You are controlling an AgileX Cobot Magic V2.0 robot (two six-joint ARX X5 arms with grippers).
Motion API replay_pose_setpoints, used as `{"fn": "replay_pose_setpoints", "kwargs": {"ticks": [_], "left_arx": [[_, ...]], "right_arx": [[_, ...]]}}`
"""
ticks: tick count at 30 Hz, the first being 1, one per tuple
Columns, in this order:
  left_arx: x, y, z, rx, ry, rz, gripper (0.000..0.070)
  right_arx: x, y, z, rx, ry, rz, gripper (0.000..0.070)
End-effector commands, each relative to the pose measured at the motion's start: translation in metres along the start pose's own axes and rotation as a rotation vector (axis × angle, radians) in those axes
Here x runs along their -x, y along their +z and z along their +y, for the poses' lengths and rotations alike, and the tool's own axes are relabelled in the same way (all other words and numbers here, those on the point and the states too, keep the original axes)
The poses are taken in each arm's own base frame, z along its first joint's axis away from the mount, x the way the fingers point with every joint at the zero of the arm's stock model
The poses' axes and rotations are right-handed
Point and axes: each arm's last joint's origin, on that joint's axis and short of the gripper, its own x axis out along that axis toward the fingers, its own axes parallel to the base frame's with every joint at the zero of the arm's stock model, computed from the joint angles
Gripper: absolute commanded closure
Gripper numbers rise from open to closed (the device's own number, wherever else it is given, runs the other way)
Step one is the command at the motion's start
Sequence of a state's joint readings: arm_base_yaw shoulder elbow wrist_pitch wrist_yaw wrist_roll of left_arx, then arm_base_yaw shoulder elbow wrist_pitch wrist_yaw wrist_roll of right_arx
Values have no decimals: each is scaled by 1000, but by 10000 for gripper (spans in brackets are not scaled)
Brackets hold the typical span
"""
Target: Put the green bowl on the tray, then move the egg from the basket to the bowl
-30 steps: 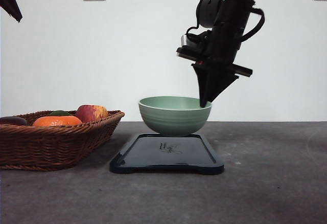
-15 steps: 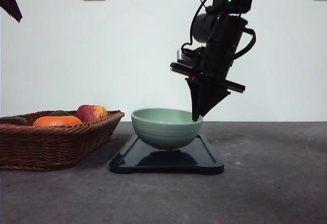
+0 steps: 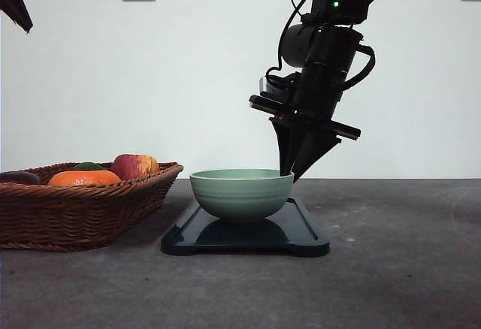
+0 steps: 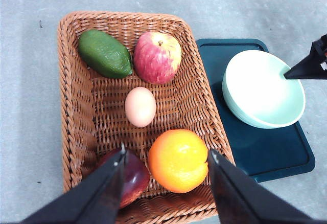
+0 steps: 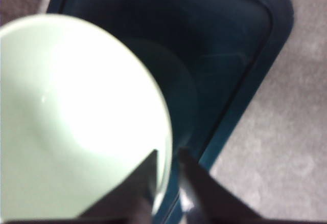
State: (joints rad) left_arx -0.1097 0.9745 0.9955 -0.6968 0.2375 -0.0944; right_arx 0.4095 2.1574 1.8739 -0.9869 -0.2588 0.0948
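- Pale tan egg (image 4: 140,106) lay mid-floor of the brown woven wicker basket (image 4: 71,101), long axis running straight ahead of the left gripper (image 4: 166,157).
- Left gripper hung above it, fingers spread, nothing held; nearer arm.
- Right gripper (image 3: 288,171) pinched the rim of the mint-green ceramic bowl (image 3: 240,192), which sat on the dark navy tray (image 3: 301,235).
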Motion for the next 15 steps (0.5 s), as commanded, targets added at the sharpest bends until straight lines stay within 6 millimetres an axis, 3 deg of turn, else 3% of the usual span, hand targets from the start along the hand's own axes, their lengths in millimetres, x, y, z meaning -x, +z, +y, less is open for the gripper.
{"fn": "replay_pose_setpoints", "kwargs": {"ticks": [1, 7, 15], "left_arx": [[3, 7, -2, -7, -7, -25, 390], [3, 7, -2, -7, -7, -25, 389], [3, 6, -2, -5, -6, -15, 389]], "right_arx": [[1, 7, 4, 0, 7, -17, 556], [28, 13, 12, 15, 8, -33, 556], [56, 5, 25, 66, 19, -159, 556]]}}
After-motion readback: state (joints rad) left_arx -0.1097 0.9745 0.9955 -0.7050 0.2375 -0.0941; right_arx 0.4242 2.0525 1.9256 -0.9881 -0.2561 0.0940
